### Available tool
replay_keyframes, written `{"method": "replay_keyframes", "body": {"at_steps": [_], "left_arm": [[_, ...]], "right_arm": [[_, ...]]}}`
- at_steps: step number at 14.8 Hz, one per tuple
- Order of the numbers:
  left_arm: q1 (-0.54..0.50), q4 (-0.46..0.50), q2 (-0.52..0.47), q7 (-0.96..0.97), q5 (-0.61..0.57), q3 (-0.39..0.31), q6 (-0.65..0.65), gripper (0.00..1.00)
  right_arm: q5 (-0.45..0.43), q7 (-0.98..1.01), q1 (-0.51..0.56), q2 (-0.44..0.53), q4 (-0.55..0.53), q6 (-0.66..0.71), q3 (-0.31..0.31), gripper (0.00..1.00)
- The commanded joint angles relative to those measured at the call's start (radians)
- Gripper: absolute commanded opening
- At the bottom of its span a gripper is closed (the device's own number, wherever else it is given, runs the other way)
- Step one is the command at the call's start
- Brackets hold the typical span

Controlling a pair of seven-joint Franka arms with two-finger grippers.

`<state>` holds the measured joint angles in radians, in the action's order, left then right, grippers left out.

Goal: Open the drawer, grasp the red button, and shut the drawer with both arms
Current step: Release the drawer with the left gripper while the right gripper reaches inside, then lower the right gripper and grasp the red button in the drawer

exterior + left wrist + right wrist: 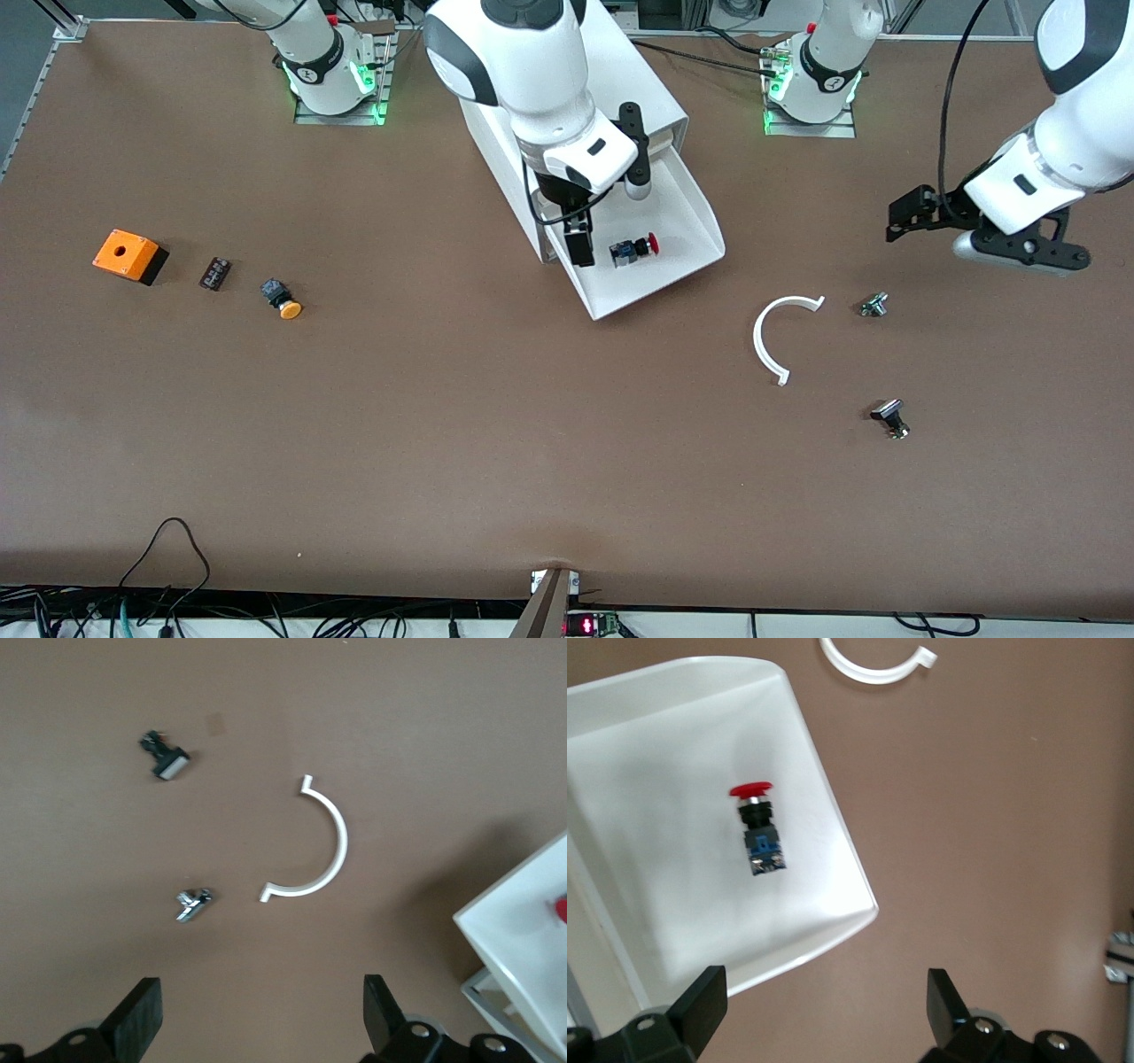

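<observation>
From the front view, the drawer (682, 221) stands pulled out of the white cabinet (620, 80), and the button (634, 250) lies on its side on the drawer floor, red cap toward the left arm's end of the bench (443, 443). My right jaws (580, 239) hang wide over the drawer, just beside the button, holding nothing. My left jaws (992, 239) move wide open over bare bench. Below them lie a white curved strip (772, 332) and two small silver parts (874, 306) (890, 418). Toward the right arm's end sit an orange box (126, 255), a small black block (214, 273) and an orange-capped button (281, 299).

My left wrist view shows the strip (328, 846), both parts and a drawer corner (518, 939).

My right wrist view shows the button's blue body (757, 828) clearly, inside the drawer (682, 735).
</observation>
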<state>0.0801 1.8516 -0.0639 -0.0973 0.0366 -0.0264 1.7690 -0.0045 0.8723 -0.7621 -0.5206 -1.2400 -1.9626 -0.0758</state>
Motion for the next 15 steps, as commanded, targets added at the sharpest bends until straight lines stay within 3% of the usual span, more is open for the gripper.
{"method": "replay_keyframes", "body": {"at_steps": [1,4,9,15], "left_arm": [[-0.011,-0.035,-0.007,0.013,-0.079,0.003,-0.017,1.0],[-0.016,-0.045,-0.001,0.014,-0.084,0.0,-0.014,1.0],[-0.057,-0.043,-0.002,0.019,-0.084,0.002,-0.016,1.0],[-0.097,-0.11,0.01,0.015,-0.083,-0.004,-0.042,1.0]], "right_arm": [[0.035,0.143,0.004,-0.044,0.07,0.102,-0.007,1.0],[0.041,0.223,-0.002,-0.053,0.07,0.185,-0.012,1.0],[0.051,0.284,-0.003,-0.059,0.125,0.194,-0.032,1.0],[0.047,0.284,-0.017,-0.15,0.132,0.027,-0.033,1.0]]}}
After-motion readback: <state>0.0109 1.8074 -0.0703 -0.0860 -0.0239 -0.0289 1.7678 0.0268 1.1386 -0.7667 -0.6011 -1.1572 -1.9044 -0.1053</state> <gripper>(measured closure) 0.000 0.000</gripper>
